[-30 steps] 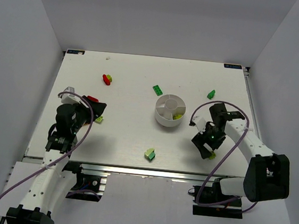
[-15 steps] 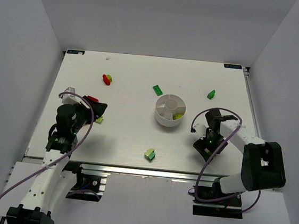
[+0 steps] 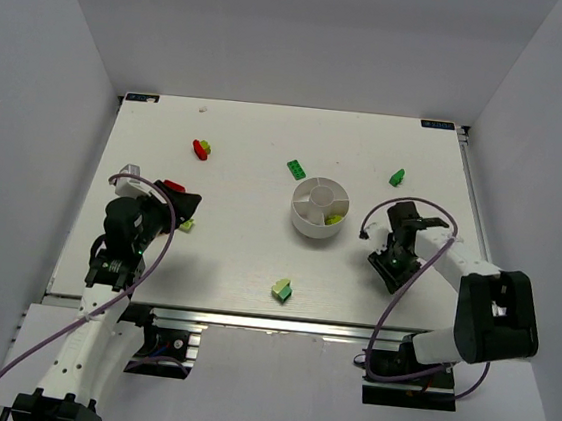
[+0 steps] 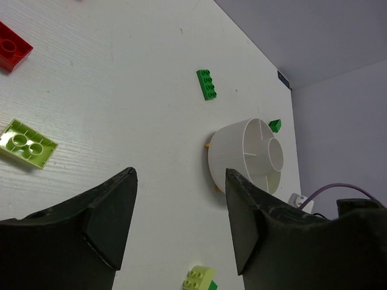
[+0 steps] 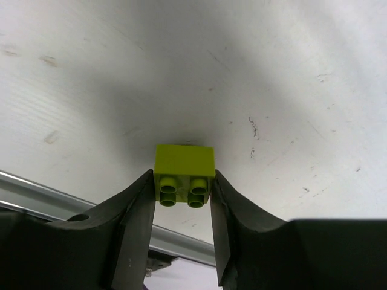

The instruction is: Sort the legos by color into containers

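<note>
The right gripper [image 5: 181, 188] has its fingers drawn in against both side faces of a lime brick [image 5: 184, 175], holding it across its short width. That looks like the sensible way to carry so small a piece to the dish [image 3: 314, 230]. Whether the brick is off the table [image 3: 237, 246] yet I cannot tell. From above, this gripper sits at about 4 o'clock from the dish and near it, and its body hides the brick there.

The brick is a short, bright yellow-green block, its studs pointing toward the wrist camera and its smooth face toward the table. It probably belongs in the dish's 4 o'clock wedge, where a lime piece [image 3: 333, 218] already lies.

The left gripper [image 4: 178, 223] hangs well out at 9 o'clock from the dish, its fingers spread wide with nothing between them. It is just beside a flat lime plate [image 4: 27, 143] and a red brick [image 4: 13, 47], probably placed there to take one of them.
</note>
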